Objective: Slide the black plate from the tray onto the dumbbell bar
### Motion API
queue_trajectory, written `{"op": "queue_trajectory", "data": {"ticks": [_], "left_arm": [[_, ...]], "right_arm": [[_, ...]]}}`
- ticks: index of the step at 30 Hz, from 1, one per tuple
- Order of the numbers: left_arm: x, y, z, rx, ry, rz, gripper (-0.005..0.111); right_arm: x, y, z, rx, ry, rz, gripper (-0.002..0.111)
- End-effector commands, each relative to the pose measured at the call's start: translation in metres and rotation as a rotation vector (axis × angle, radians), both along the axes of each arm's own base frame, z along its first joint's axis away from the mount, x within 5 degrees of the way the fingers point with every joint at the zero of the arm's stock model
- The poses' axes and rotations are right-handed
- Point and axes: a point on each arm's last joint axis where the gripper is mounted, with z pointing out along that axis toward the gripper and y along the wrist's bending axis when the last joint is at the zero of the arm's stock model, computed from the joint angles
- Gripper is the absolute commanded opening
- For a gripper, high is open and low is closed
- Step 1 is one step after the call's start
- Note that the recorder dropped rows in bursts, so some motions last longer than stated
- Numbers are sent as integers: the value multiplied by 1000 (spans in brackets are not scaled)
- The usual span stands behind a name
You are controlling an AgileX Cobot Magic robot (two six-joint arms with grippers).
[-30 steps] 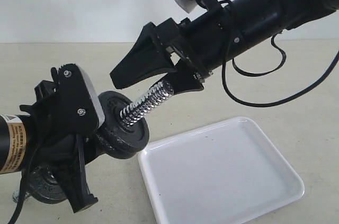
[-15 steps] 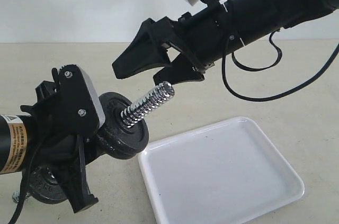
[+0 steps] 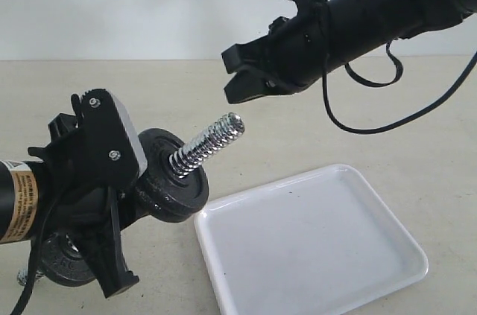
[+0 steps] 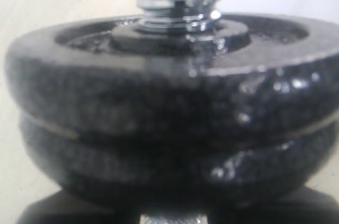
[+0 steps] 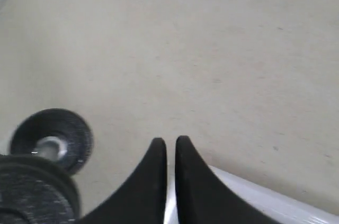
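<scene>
Black two-fingered right gripper (image 5: 170, 147): pressed almost together with only a thin slit between the fingers, pinching nothing. Hangs in the air above and beyond the free tip of the short chrome screw-threaded dumbbell bar (image 3: 205, 145), apart from it, probably to avoid knocking the rod.

Black left gripper (image 4: 169, 217): mostly hidden, but judged clamped on the bar beneath the discs, being the only visible support for a rod tilted off the table. Holds the bar slanting upward, probably to seat the discs down against the grip by their own weight and keep them from sliding off the open end.

Round rough matte black cast-iron plate (image 3: 162, 170): threaded on the bar through its centre hole, resting flush on a second like black disc (image 4: 169, 166).

White glossy rectangular tray (image 3: 313, 255): beside and below, holding no disc. Sliding step seemingly done.
</scene>
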Motion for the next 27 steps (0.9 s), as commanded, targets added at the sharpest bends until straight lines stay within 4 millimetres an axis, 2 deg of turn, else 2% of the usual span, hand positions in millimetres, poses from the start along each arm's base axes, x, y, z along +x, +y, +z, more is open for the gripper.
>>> {"op": "queue_trajectory", "data": {"ticks": [1,8,15,27], "left_arm": [[-1,-21,43,-282,-89,-120,4],[3,-21,50,-307,-78,-65,4],[8,-16,43,-285,-19,42,4],[16,-21,20,-273,99,123,4]], "right_arm": [[9,-15,-4,-163,-35,-133,2],[10,-27,-12,-304,-18,-189,2],[2,-30,-20,-342,52,-162,2],[-34,-51,-94,-407,155,-244,2]]}}
